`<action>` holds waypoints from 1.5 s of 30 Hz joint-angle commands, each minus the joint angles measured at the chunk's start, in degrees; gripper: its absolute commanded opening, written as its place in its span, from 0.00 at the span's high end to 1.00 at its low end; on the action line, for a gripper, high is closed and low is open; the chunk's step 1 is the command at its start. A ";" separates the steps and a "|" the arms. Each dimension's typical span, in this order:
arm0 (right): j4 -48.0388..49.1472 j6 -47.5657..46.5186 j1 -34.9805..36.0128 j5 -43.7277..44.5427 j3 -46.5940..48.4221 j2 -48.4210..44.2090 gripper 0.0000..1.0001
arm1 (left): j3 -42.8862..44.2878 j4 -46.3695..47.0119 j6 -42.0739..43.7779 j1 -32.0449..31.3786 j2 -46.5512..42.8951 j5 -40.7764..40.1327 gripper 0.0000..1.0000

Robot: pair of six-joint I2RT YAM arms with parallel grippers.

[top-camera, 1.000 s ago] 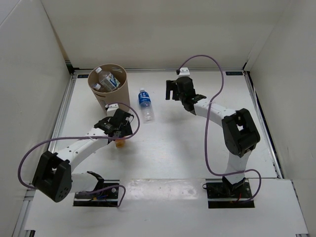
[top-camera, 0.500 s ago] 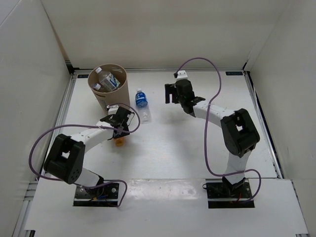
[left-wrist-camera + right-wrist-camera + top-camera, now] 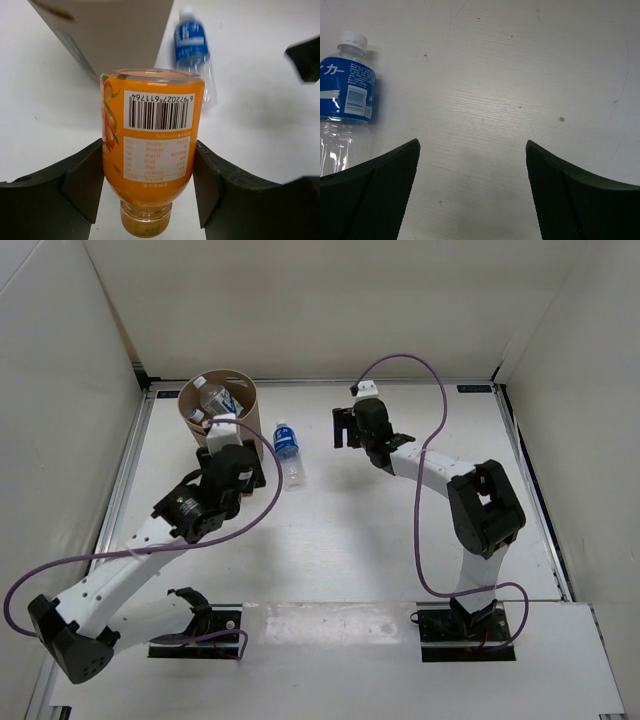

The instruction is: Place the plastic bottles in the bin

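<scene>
The left gripper (image 3: 149, 150) is clamped on the orange bottle (image 3: 152, 125). In its wrist view both black fingers (image 3: 82, 182) press the bottle's sides, with the cap at the bottom of the frame and the barcode label facing the camera. In the top view this gripper (image 3: 230, 445) sits at the upper left, just below the bin (image 3: 250, 400) and overlapping its lower edge. The orange bottle itself is hidden under the gripper there.

The bin stands upright at the upper left of the table (image 3: 380, 540). Two clear bottles (image 3: 215, 400) lie inside it. In the left wrist view the bin's tan wall (image 3: 110, 30) fills the upper left.

The blue-label bottle (image 3: 288, 450) lies on the table just right of the bin, with its white cap toward the top of the frame. It also shows at the top of the left wrist view (image 3: 192, 45) and at the left edge of the right wrist view (image 3: 347, 95).

The right gripper (image 3: 345, 428) is at upper centre, right of that bottle and apart from it. Its jaws stand wide over bare table (image 3: 471, 145), holding nothing.
</scene>
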 commanded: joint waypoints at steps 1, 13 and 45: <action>0.31 -0.79 0.29 0.95 3.15 0.62 0.12 | 4.86 0.86 6.47 -0.32 -1.69 -10.25 0.66; -0.04 -2.63 1.70 2.10 3.85 1.06 0.12 | 24.44 10.46 20.98 11.45 10.16 -6.15 0.64; -1.09 -2.72 0.91 0.43 4.73 1.67 0.14 | 32.55 0.46 15.62 25.36 15.81 7.30 0.00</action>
